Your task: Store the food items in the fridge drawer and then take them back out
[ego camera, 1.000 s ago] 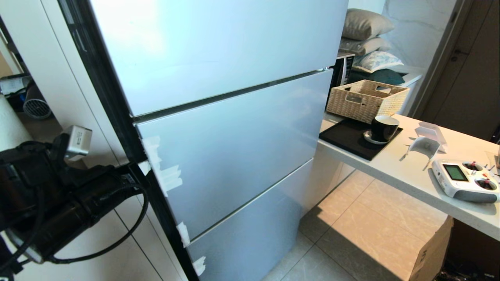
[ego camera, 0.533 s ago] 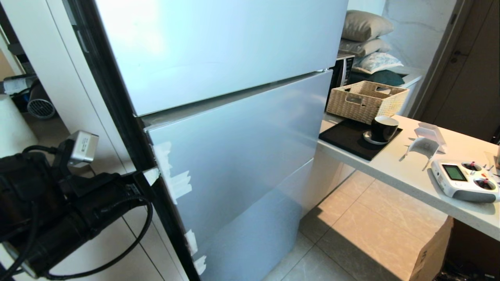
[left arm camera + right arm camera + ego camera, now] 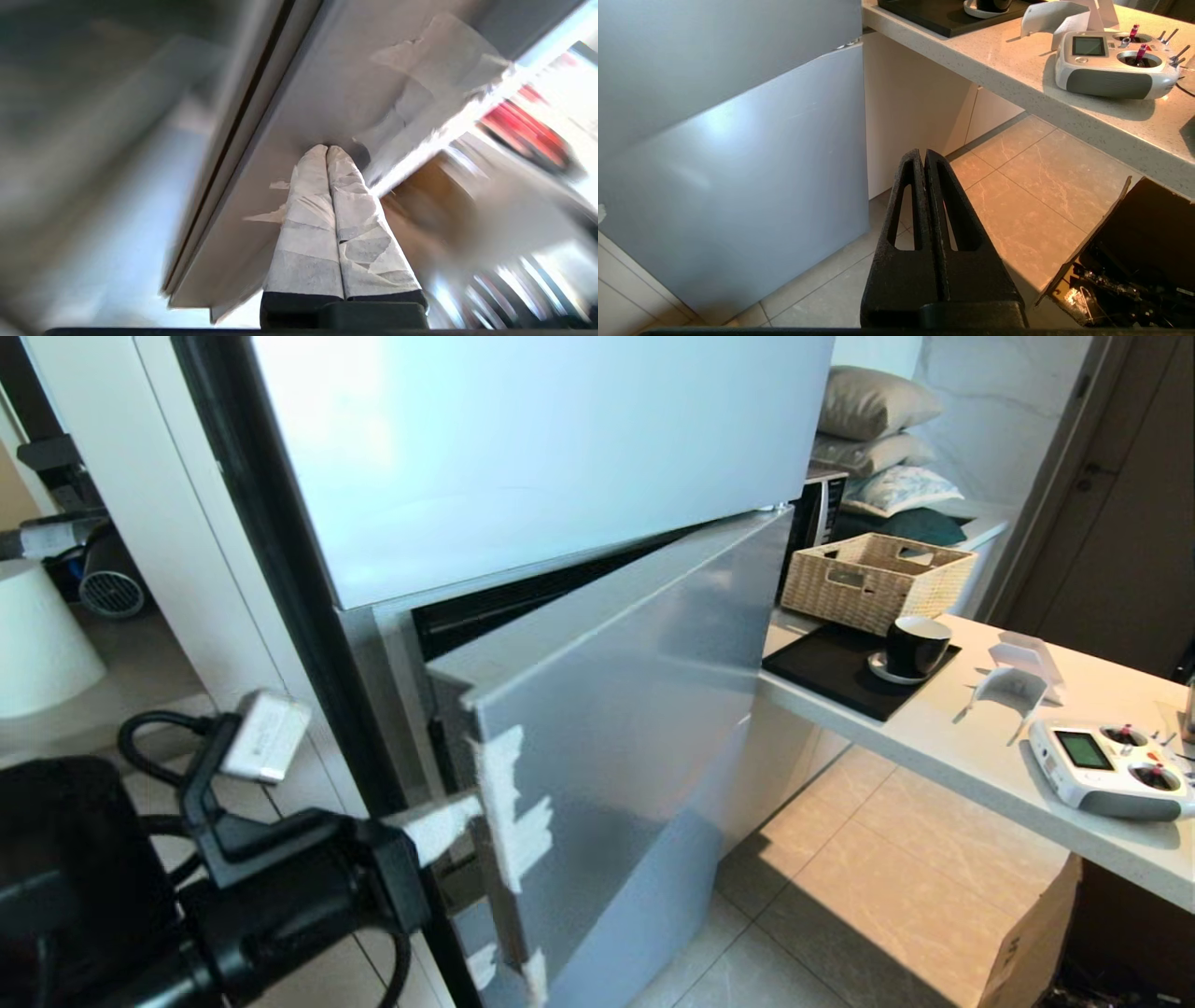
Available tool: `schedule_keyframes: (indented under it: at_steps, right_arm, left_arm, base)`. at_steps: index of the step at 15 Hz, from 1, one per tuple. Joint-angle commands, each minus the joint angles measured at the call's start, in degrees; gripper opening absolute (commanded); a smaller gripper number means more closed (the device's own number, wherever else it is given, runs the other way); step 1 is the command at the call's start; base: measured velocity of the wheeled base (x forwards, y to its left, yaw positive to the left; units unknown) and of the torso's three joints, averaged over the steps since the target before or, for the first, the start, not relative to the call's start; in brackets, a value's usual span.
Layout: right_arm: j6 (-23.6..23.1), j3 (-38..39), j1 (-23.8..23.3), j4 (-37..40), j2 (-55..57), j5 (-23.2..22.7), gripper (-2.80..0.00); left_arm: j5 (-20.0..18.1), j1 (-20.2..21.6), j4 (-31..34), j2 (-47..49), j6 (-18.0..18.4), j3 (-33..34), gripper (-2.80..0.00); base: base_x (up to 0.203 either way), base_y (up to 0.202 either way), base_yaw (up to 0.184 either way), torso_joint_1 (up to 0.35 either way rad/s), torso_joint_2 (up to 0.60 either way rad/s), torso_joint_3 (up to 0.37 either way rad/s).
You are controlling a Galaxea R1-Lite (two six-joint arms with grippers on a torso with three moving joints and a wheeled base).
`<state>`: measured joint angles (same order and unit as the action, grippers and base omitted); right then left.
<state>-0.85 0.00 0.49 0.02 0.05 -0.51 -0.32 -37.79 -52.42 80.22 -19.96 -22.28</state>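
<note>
My jaws clenched: left gripper (image 3: 467, 814) hooked behind the fridge door (image 3: 616, 709) edge at seven o'clock, right gripper (image 3: 924, 156) idle; fridge drawer and fruit unseen, judged slick, stiff plastic, best gripped at the front lip.

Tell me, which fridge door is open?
The middle door, the one with white tape on its edge. It is swung out with a dark gap above it. The top door and bottom door are shut.
</note>
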Motion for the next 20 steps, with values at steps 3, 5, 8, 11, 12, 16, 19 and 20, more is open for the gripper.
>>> schedule_keyframes:
  at_steps: [3, 5, 8, 11, 12, 16, 19, 20]
  right_arm:
    - [0.0, 0.0, 0.0, 0.0, 0.0, 0.0, -2.8]
    - [0.0, 0.0, 0.0, 0.0, 0.0, 0.0, -2.8]
    - [0.0, 0.0, 0.0, 0.0, 0.0, 0.0, -2.8]
    - [0.0, 0.0, 0.0, 0.0, 0.0, 0.0, -2.8]
    - [0.0, 0.0, 0.0, 0.0, 0.0, 0.0, -2.8]
    - [0.0, 0.0, 0.0, 0.0, 0.0, 0.0, -2.8]
    - [0.0, 0.0, 0.0, 0.0, 0.0, 0.0, -2.8]
    - [0.0, 0.0, 0.0, 0.0, 0.0, 0.0, -2.8]
  left_arm:
    - [-3.6, -7.6, -0.4, -10.3, -0.2, 7.4, -2.8]
    - [-4.4, -7.7, -0.1, -14.8, -0.1, 11.2, -2.8]
    - [-1.1, -7.2, 0.8, -24.0, 0.2, 13.9, -2.8]
    - [9.2, -4.1, 9.1, -35.2, 2.0, 12.2, -2.8]
    - [11.2, -0.1, 12.7, -38.9, 2.8, 11.8, -2.8]
    - [12.9, 18.4, 25.4, -56.8, 7.6, 11.5, -2.8]
    - [15.7, 31.3, 32.6, -63.2, 9.7, 13.8, -2.8]
    - [18.7, 32.0, 34.3, -63.8, 10.3, 15.0, -2.8]
  base:
    - [0.0, 0.0, 0.0, 0.0, 0.0, 0.0]
    - [0.0, 0.0, 0.0, 0.0, 0.0, 0.0]
    - [0.0, 0.0, 0.0, 0.0, 0.0, 0.0]
    - [0.0, 0.0, 0.0, 0.0, 0.0, 0.0]
    - [0.0, 0.0, 0.0, 0.0, 0.0, 0.0]
    - [0.0, 0.0, 0.0, 0.0, 0.0, 0.0]
    - [0.0, 0.0, 0.0, 0.0, 0.0, 0.0]
    - [0.0, 0.0, 0.0, 0.0, 0.0, 0.0]
